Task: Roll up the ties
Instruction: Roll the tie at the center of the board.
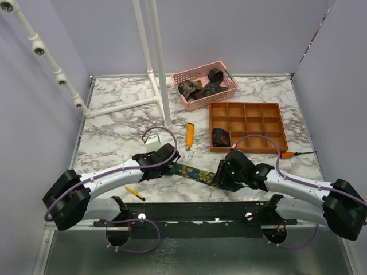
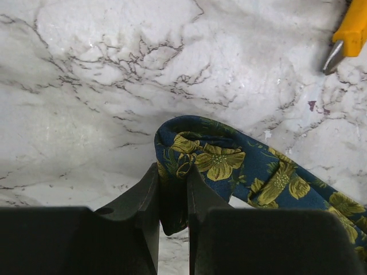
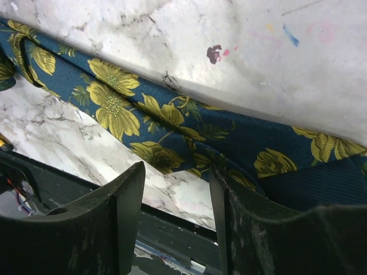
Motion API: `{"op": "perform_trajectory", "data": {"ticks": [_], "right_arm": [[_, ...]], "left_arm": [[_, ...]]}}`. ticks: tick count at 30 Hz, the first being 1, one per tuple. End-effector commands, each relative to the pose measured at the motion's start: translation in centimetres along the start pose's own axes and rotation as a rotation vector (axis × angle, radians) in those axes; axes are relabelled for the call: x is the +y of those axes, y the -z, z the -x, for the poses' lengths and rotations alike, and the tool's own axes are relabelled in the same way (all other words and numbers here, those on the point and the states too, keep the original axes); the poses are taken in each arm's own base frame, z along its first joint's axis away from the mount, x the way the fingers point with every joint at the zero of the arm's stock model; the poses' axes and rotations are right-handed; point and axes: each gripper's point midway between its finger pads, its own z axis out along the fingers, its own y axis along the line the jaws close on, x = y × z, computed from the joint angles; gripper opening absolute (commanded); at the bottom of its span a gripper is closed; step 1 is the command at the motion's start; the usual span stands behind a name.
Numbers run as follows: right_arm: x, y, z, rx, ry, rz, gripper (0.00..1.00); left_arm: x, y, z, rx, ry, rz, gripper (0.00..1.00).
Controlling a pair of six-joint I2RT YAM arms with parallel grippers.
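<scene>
Pinching one end of the floral tie [image 2: 221, 162], left jaws; right jaws half open.

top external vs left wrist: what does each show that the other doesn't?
Only top external: the pink basket holding ties, the orange tray with one rolled tie, and the right pincer.
Only left wrist: a close view of the folded end of the floral tie.
Both: floral tie, yellow knife, marble table.
</scene>
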Motion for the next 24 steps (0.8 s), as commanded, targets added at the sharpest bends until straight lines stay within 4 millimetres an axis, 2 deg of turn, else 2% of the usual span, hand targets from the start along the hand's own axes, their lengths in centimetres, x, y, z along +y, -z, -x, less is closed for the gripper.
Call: {"op": "perform_trajectory", "data": {"ticks": [1, 6, 10, 15, 24], "right_arm": [[-6.5, 1.1, -4.4, 0.165, 0.025, -0.238, 0.55], [-6.4, 0.7, -4.2, 0.157, 0.023, -0.231, 0.55], [-6.4, 0.5, -4.1, 0.146, 0.021, -0.229, 0.55], [-6.3, 0.5, -4.0, 0.136, 0.014, -0.22, 0.55], [-6.0, 0.5, -3.9, 0.122, 0.003, -0.196, 0.58]], "left_arm": [[2.9, 0.1, -0.1, -0.037, -0.048, 0.185, 0.0], [1.5, 1.2, 1.8, -0.139, -0.18, 0.266, 0.0], [0.5, 2.2, 2.3, -0.19, -0.269, 0.313, 0.0], [-0.9, 3.1, 1.8, -0.233, -0.383, 0.364, 0.0], [-4.0, 2.8, 0.1, -0.282, -0.593, 0.47, 0.0]]}}
